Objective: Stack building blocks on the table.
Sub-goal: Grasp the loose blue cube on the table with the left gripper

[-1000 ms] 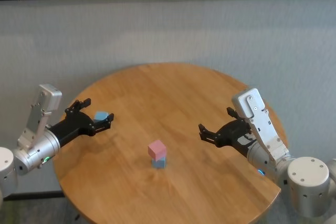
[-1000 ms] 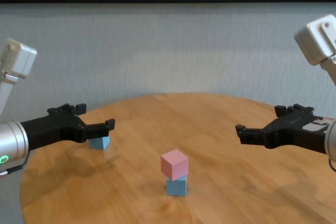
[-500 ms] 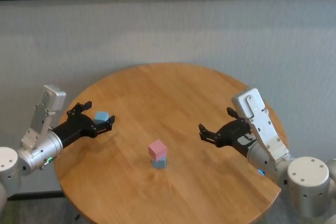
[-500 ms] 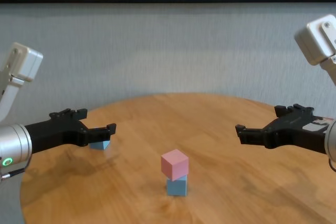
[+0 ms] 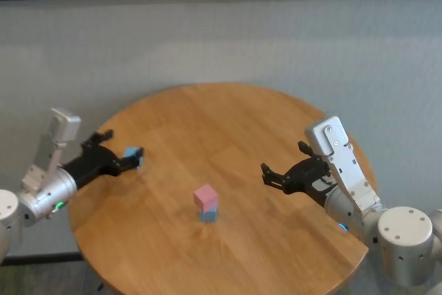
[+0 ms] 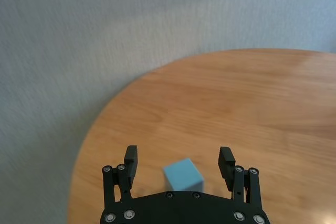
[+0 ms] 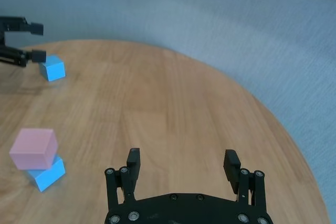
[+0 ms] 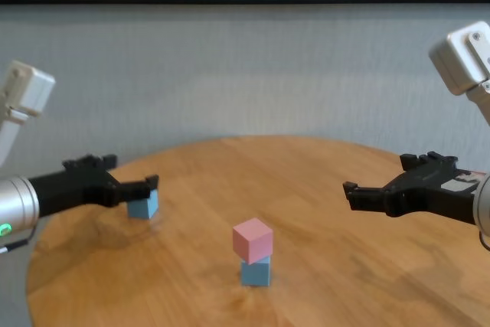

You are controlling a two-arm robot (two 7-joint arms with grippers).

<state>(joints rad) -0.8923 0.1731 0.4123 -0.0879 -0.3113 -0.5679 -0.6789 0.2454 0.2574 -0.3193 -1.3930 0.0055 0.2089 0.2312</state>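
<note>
On the round wooden table (image 5: pixel 228 122) a pink block (image 5: pixel 206 197) sits on a light blue block (image 5: pixel 208 214) near the middle, a little askew. They also show in the chest view as pink block (image 8: pixel 253 239) on blue block (image 8: pixel 255 272). A second light blue block (image 6: pixel 182 174) lies near the table's left edge. My left gripper (image 6: pixel 178 155) is open with its fingers above it. From the head view this left gripper (image 5: pixel 123 144) hangs low over that block (image 5: pixel 131 153). My right gripper (image 5: pixel 282 157) hovers open and empty, right of the stack.
A grey wall rises close behind the table. The table's curved edge runs just left of the left gripper (image 8: pixel 128 171). Bare wood lies between the stack and the right gripper (image 8: pixel 380 174). The right wrist view shows the stack (image 7: pixel 34 148) and the lone blue block (image 7: pixel 52 68).
My left gripper has sunk lower and drawn back slightly to the left, still open above the lone blue block. The right arm and the stack have not moved.
</note>
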